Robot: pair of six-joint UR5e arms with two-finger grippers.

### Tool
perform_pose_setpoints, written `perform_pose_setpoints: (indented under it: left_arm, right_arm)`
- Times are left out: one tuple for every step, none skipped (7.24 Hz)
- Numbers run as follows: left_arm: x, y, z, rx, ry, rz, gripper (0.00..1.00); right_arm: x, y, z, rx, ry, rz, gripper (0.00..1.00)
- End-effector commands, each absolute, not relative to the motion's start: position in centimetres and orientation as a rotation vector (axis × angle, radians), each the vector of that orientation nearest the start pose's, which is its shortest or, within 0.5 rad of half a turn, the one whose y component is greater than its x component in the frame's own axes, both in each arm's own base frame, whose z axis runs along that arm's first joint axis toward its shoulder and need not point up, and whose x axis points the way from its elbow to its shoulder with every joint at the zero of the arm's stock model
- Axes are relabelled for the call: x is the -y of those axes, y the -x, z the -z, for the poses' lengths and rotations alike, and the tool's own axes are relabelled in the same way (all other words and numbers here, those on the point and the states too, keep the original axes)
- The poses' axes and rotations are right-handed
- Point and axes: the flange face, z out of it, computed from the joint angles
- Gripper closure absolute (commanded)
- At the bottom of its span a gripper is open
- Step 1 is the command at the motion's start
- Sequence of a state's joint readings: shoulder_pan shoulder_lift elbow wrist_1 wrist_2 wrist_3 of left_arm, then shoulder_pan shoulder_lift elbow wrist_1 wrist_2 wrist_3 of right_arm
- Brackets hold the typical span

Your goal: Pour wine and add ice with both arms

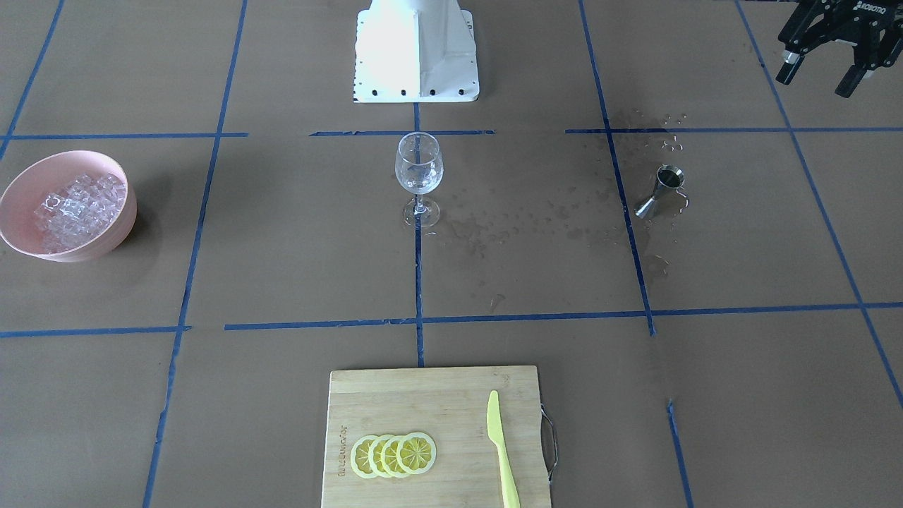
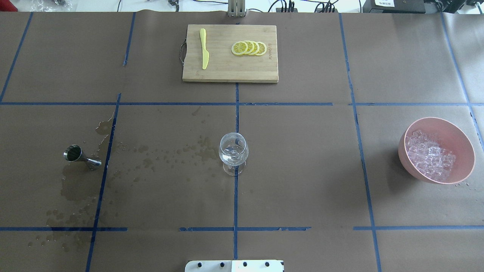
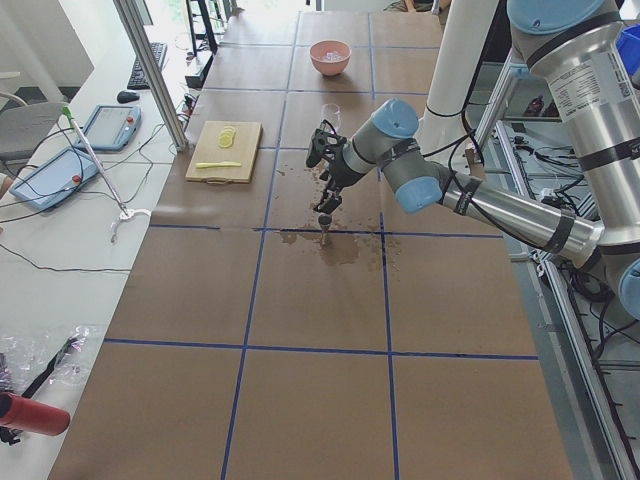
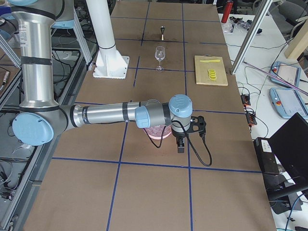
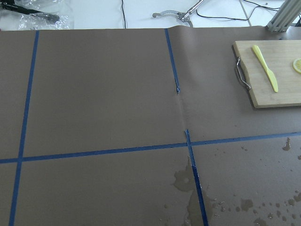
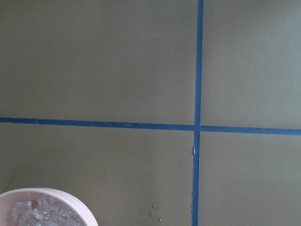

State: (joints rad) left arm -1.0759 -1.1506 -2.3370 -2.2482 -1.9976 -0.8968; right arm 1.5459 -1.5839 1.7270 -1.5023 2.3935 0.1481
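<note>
Bearings: read on the overhead view, with the wine glass [image 2: 233,153] as the dial's centre.
Left gripper [image 1: 822,70]: its fingers are spread apart with nothing between them. It hangs clear of the table [image 2: 302,170], and in the front-facing view it sits at about 2 o'clock of the jigger. In the left side view it is above the jigger and not touching it.
Jigger [image 2: 77,155]: steel, standing upright at 9 o'clock, well apart from the glass. Its cup looks dark inside, and whether it holds liquid cannot be told.
Wet patches [image 2: 166,153]: dark spots and a larger stain on the brown paper, running from around the jigger towards the glass.
Wine [image 2: 231,154]: a little watery liquid seems to lie low in the upright glass.
Cutting board [image 2: 227,71]: at 12 o'clock, carrying a yellow knife [image 2: 204,49] and a row of overlapping lemon slices [image 2: 249,48].
White base [image 2: 234,265]: at 6 o'clock, on the near edge.
Ice [image 2: 431,158]: clear cubes heaped in the pink bowl [image 2: 465,151] at 3 o'clock, well apart from the glass.
Right gripper [image 4: 182,144]: seen only in the right side view, pointing down just beside the bowl. Whether its fingers are spread or closed cannot be told. Its wrist camera catches the bowl's rim at 7 o'clock of the frame.
</note>
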Motion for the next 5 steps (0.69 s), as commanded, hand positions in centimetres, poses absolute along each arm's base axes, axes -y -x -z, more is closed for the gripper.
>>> perform_pose_setpoints:
  left_arm:
    - [32.5, -11.4, -38.2, -0.923, -0.501, 0.194, 0.00]
    - [31.9, -13.5, -38.4, -0.918, -0.479, 0.233, 0.00]
    - [30.6, -16.5, -39.3, -0.891, -0.463, 0.289, 0.00]
    - [29.6, -18.3, -39.5, -0.895, -0.469, 0.325, 0.00]
    - [28.0, -18.4, -40.1, -0.923, -0.483, 0.330, 0.00]
  right_arm:
    - [49.6, -4.3, -56.2, 0.841, -0.132, -0.048, 0.00]
    - [49.6, -4.2, -56.2, 0.841, -0.131, -0.045, 0.00]
    - [49.6, -4.2, -55.9, 0.842, -0.138, -0.044, 0.00]
    - [49.6, -4.2, -55.8, 0.842, -0.138, -0.044, 0.00]
    - [49.6, -4.2, -55.7, 0.842, -0.140, -0.044, 0.00]
